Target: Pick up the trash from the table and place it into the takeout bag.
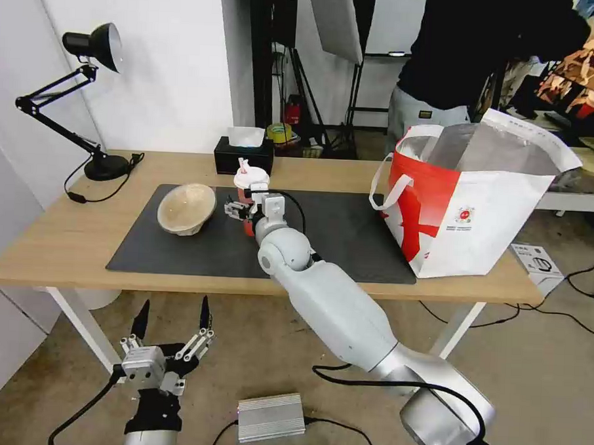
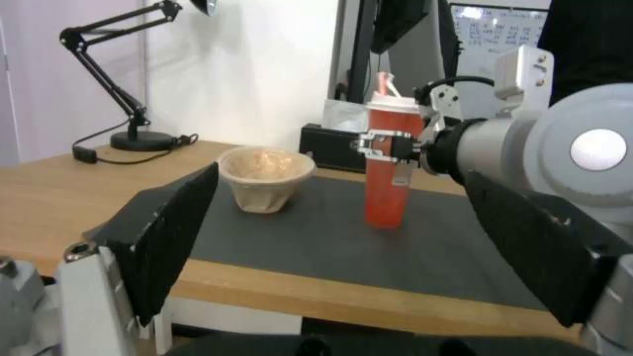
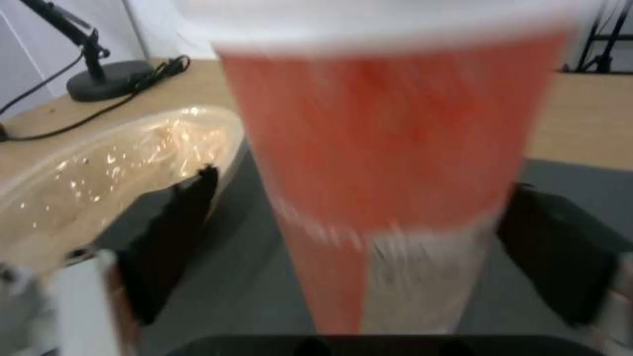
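On the dark mat of the table (image 1: 59, 251) stands the red cup (image 1: 249, 179) with a white lid and pink straw. My right gripper (image 1: 245, 210) is open around the cup's upper half, one finger on each side; a gap shows beside the left finger (image 3: 178, 237). From the left wrist the cup (image 2: 389, 183) and right gripper (image 2: 389, 148) appear the same way. The tan pulp bowl (image 1: 186, 208) sits upright on the mat, left of the cup. The takeout bag (image 1: 468, 210) stands open at the table's right end. My left gripper (image 1: 173, 315) is open in front of the table's front edge.
A black desk lamp (image 1: 106, 167) and its cable occupy the table's back left. A black tissue box (image 1: 243, 156) sits just behind the cup. A person stands behind the bag. On the floor lie a silver box (image 1: 270, 416) and cables.
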Motion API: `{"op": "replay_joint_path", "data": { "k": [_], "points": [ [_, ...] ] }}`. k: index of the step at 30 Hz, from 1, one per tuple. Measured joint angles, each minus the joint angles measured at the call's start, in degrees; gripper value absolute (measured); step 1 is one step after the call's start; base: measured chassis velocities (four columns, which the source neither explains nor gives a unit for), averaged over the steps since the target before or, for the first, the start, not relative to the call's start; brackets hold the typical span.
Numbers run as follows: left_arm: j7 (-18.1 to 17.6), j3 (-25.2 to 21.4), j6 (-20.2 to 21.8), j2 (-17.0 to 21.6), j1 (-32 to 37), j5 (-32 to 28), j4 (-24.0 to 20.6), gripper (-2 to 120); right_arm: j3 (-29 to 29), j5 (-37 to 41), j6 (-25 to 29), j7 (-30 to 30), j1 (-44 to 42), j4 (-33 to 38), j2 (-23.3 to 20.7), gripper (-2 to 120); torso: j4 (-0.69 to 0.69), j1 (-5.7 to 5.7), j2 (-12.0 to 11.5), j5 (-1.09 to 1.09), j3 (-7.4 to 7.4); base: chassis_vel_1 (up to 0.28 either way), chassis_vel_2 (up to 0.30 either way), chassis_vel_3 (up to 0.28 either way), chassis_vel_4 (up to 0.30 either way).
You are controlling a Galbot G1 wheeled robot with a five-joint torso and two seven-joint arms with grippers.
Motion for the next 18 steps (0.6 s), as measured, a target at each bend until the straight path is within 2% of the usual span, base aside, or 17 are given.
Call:
{"op": "replay_joint_path", "data": {
  "k": [3,4,6,7,10,12,16,18],
  "points": [
    [0.01,-0.01,-0.08,0.0,0.2,0.09,0.0,100,0.02,2.67,-0.34,0.01,-0.78,0.94,0.0,77,0.0,0.0,0.0,0.0,0.0,0.0,0.0,0.0,0.0],
    [0.01,-0.01,-0.08,0.0,0.2,0.09,0.0,100,0.02,2.67,-0.34,0.01,-0.78,0.94,0.0,77,0.0,0.0,0.0,0.0,0.0,0.0,0.0,0.0,0.0],
    [0.01,-0.07,-0.12,0.0,0.35,0.15,0.0,100,0.01,2.95,-0.52,0.01,-1.15,1.6,0.0,67,0.0,0.0,0.0,0.0,0.0,0.0,0.0,0.0,0.0],
    [0.01,-0.07,-0.12,0.0,0.35,0.15,0.0,100,0.01,2.95,-0.52,0.01,-1.15,1.6,0.0,67,0.0,0.0,0.0,0.0,0.0,0.0,0.0,0.0,0.0],
    [0.03,-0.28,-0.13,0.01,0.31,0.16,-0.01,100,0.01,2.96,-0.72,0.09,-1.48,2.12,-0.03,51,0.0,0.01,0.0,0.0,0.0,0.0,0.0,0.0,0.0],
    [0.03,-0.43,-0.13,0.02,0.21,0.1,-0.03,100,0.06,2.96,-0.76,0.16,-1.6,2.26,-0.05,48,0.0,0.0,0.0,0.0,0.0,0.0,0.0,0.0,0.0],
    [0.03,-0.58,-0.13,0.05,0.16,-0.03,-0.07,100,0.21,2.85,-0.9,0.4,-2.14,2.75,-0.09,29,0.0,0.01,0.0,0.0,0.0,0.0,0.0,0.0,0.0],
    [0.03,-0.53,-0.12,0.04,0.11,-0.03,-0.05,100,0.3,2.78,-0.94,0.46,-2.32,3.0,-0.11,26,0.0,0.0,0.0,0.0,0.0,0.0,0.0,0.0,0.0]
  ]
}}
